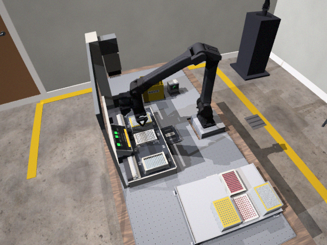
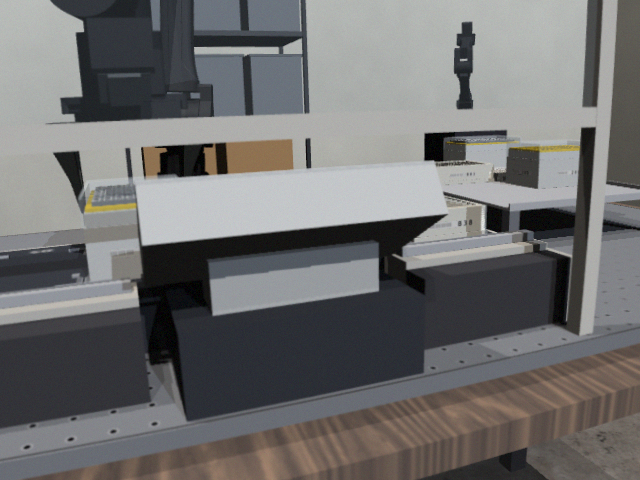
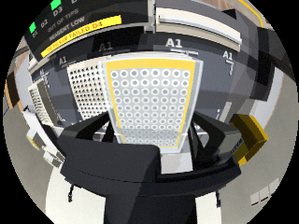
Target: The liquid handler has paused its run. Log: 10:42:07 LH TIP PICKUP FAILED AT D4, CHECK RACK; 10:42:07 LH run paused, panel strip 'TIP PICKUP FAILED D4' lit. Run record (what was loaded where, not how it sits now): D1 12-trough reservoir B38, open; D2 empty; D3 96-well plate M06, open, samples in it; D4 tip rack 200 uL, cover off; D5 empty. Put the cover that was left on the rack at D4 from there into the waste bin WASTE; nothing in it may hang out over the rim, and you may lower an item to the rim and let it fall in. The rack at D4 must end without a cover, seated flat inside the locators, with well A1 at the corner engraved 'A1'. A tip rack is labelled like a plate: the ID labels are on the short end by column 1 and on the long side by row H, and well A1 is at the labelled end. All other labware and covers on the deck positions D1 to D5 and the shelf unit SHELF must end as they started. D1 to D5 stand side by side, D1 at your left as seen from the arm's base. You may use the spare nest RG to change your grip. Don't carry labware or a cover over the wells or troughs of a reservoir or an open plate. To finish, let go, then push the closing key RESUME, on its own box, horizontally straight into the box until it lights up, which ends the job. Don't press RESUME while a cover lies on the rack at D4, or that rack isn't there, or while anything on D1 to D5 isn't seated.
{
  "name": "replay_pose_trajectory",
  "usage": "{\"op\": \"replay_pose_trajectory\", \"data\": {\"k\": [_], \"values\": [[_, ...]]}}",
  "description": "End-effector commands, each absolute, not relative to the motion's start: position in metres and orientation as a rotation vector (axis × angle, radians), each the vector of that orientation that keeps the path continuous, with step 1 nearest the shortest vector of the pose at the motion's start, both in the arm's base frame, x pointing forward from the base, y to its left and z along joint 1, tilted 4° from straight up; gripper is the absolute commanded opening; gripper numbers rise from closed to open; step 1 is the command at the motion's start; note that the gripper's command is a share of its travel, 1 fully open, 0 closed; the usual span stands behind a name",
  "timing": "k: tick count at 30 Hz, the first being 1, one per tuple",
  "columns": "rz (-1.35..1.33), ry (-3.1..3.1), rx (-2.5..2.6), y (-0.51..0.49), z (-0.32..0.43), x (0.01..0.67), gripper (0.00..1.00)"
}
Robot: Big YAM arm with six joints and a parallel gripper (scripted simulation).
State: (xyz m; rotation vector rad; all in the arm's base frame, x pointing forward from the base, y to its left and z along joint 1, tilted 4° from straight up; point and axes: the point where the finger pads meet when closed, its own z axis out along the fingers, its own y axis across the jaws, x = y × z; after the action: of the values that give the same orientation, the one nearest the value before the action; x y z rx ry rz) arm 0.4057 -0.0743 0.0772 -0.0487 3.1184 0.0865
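The waste bin (image 1: 153,92) stands behind the tip rack (image 1: 139,120), beside the RESUME box (image 1: 173,87).

The handler's upright frame (image 1: 92,79) and sloped panel (image 1: 120,139) wall off the deck's (image 1: 168,155) far side.
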Motion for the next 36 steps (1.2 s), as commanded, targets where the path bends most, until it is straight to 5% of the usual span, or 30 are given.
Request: {"op": "replay_pose_trajectory", "data": {"k": [1,36], "values": [[0.07,3.072,-0.051,-0.076,0.09,0.421,0.0],[0.054,3.036,-0.055,-0.083,0.144,0.427,0.0]]}}
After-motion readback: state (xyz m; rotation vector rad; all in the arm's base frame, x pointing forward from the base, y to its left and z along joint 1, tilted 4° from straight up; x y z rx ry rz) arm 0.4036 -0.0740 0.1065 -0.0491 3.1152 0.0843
